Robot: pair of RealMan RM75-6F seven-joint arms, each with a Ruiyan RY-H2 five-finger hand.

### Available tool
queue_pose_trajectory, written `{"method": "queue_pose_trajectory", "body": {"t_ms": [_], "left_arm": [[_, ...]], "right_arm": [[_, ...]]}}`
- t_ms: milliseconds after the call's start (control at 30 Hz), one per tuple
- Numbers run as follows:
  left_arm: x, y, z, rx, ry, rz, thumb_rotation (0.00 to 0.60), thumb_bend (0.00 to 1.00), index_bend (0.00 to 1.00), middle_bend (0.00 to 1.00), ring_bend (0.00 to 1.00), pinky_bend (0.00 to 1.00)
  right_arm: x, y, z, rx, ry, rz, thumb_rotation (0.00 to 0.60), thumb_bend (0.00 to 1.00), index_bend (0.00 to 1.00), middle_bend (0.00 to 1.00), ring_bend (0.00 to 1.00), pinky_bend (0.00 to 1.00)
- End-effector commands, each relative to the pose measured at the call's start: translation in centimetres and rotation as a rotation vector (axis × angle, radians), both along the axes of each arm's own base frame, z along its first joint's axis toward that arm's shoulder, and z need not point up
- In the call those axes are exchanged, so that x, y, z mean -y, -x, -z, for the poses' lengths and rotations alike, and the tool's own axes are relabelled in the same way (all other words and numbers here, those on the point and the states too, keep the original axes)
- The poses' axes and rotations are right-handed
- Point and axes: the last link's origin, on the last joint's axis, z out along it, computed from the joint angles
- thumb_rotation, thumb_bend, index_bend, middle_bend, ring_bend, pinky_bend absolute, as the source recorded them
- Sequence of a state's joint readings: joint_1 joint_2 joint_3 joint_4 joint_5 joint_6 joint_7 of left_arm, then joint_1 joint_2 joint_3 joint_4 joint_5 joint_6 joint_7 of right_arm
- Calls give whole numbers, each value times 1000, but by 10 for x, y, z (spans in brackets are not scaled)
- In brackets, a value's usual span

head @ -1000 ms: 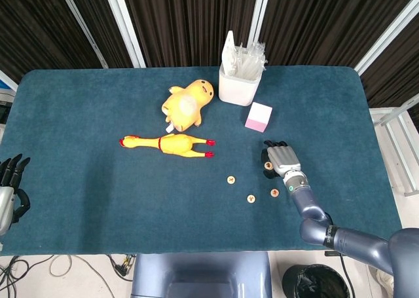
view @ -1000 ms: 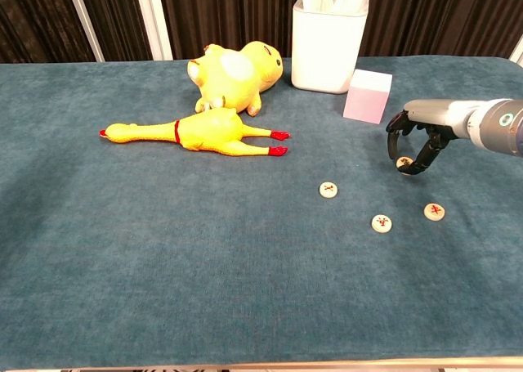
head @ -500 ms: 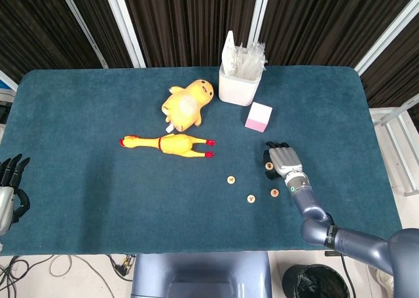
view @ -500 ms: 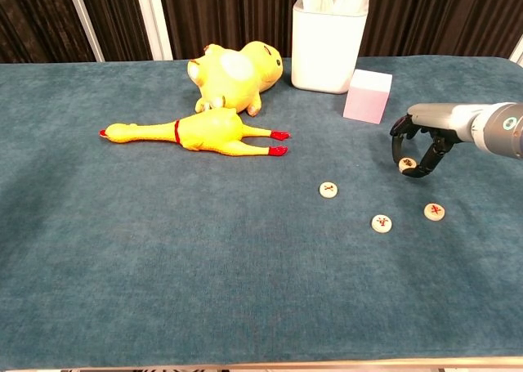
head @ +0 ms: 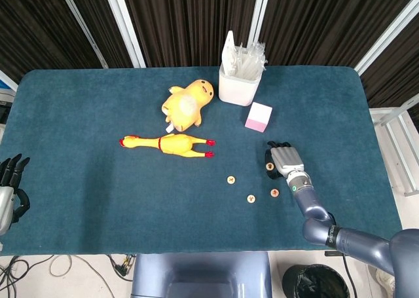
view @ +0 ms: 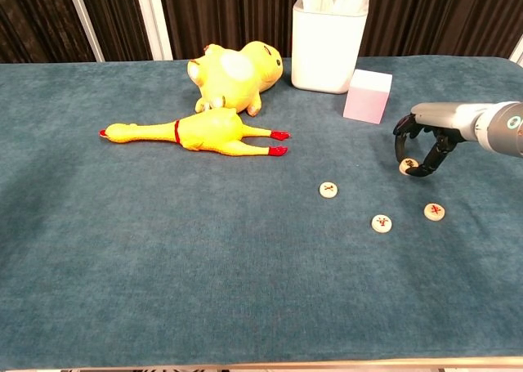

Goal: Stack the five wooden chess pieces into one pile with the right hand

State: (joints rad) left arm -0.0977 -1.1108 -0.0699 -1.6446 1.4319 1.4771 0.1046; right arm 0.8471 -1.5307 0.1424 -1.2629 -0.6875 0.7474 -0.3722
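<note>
At the lower left edge of the head view we see our left hand point(head: 9, 186) idle off the table, fingers apart, holding nothing. Right of centre in the chest view, three round pale wooden chess pieces with red marks lie flat and apart: one point(view: 328, 190), another point(view: 381, 222), a third point(view: 435, 211). At the right, our right hand point(view: 423, 147) curls its fingers around a fourth wooden piece point(view: 407, 167) (whether lifted, we cannot tell). We judge this the first pickup; next comes carrying it onto a neighbour. The fifth piece we cannot find.
</note>
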Motion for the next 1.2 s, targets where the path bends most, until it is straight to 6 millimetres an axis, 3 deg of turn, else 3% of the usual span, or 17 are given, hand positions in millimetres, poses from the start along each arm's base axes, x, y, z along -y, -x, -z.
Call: {"method": "queue_pose_trajectory", "body": {"t_ms": [33,1200], "left_arm": [[0,0,0,1,1,0,600,824,91,0,0,6],[0,0,0,-7,-4,-3,600,824,93,0,0,8]], "right_arm": [[0,1,1,1,1,2,600,404,466,132,156,127],[4,9,4,22,8,-5,600,405,411,128,154,127]]}}
